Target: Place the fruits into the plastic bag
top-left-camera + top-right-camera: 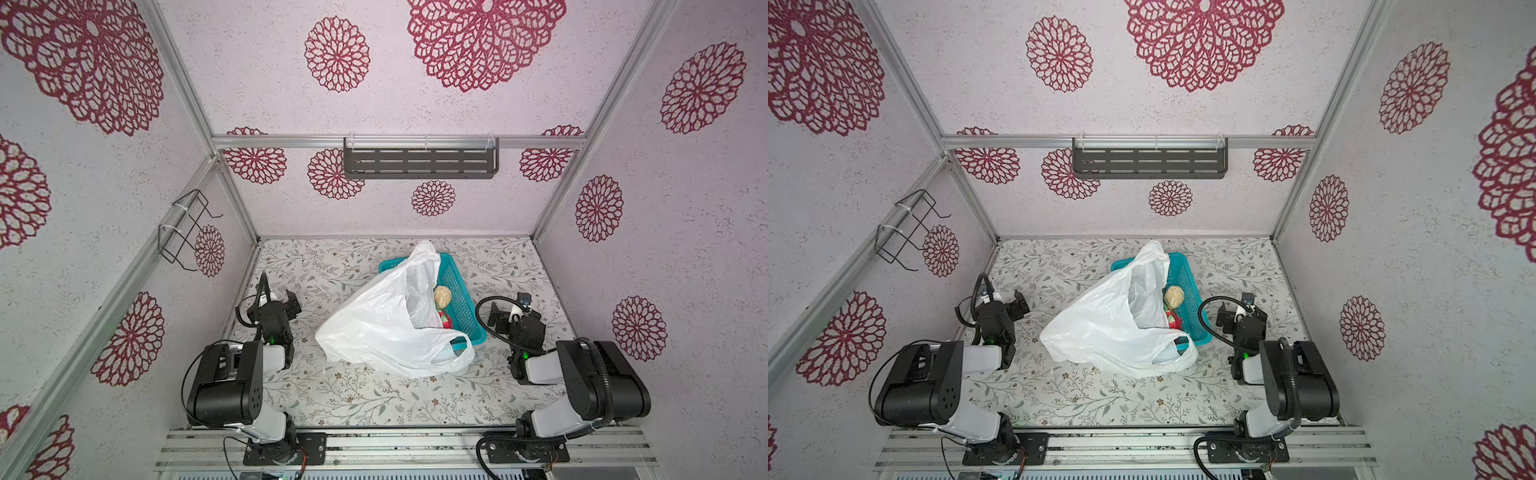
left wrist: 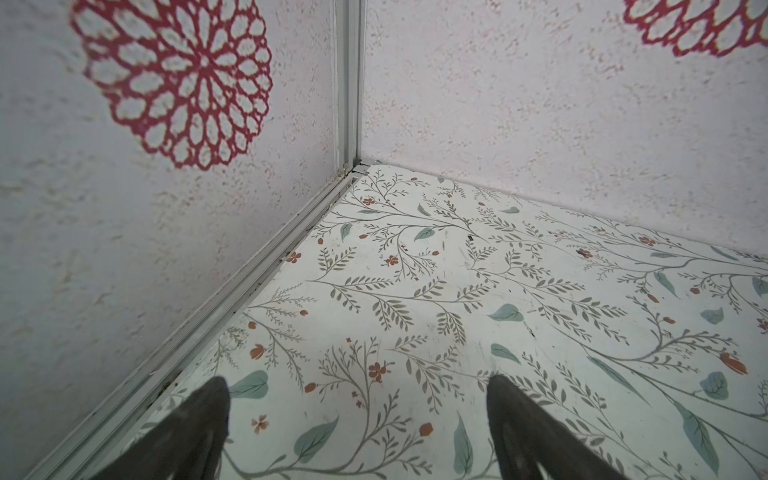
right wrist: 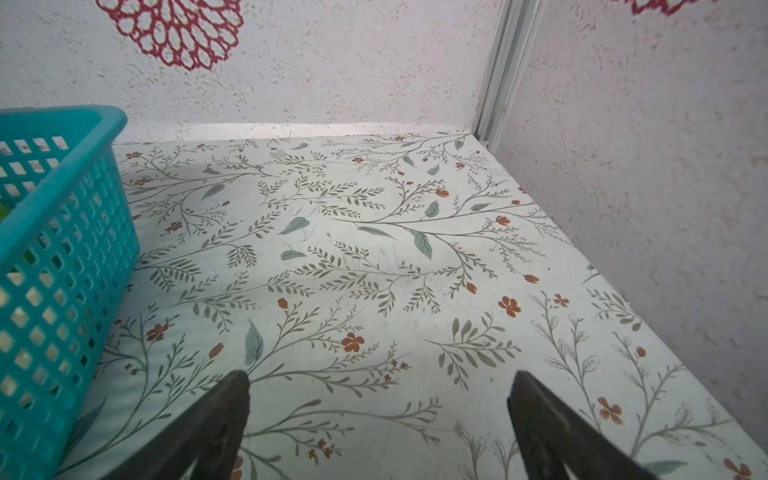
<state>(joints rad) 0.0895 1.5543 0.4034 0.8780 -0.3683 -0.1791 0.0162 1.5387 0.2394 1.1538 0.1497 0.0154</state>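
Left gripper (image 2: 358, 382): jaws wide apart, nothing between them. In the left wrist view only the flowered table (image 2: 457, 291) shows between the fingers, facing the far left corner of the cell. In both top views it sits at the left edge of the table, well apart from the plastic bag (image 1: 374, 328).

Right gripper (image 3: 381, 374): also wide apart, empty, hanging over bare table. The basket (image 3: 62, 249) is just beside it on its left, not touching.

The plastic bag lies crumpled mid-table, white and see-through, draped over the left and near parts of the teal basket. One handle loop (image 1: 453, 351) hangs over the basket's near corner. The other handle (image 1: 426, 253) sticks up at the far end.

Fruits seen in both top views:
- The beige lump (image 1: 443, 296) sits in the uncovered strip of the basket, between the bag's edge and the basket's right wall.
- The red-and-green piece (image 1: 445, 319) is just on the near side of it, partly tucked under the bag's edge.
- A bit of green (image 3: 5, 212) shows over the basket rim in the right wrist view; I can't tell which fruit it is.

The bag hides the rest of the basket, so I can't tell where the other fruits are.
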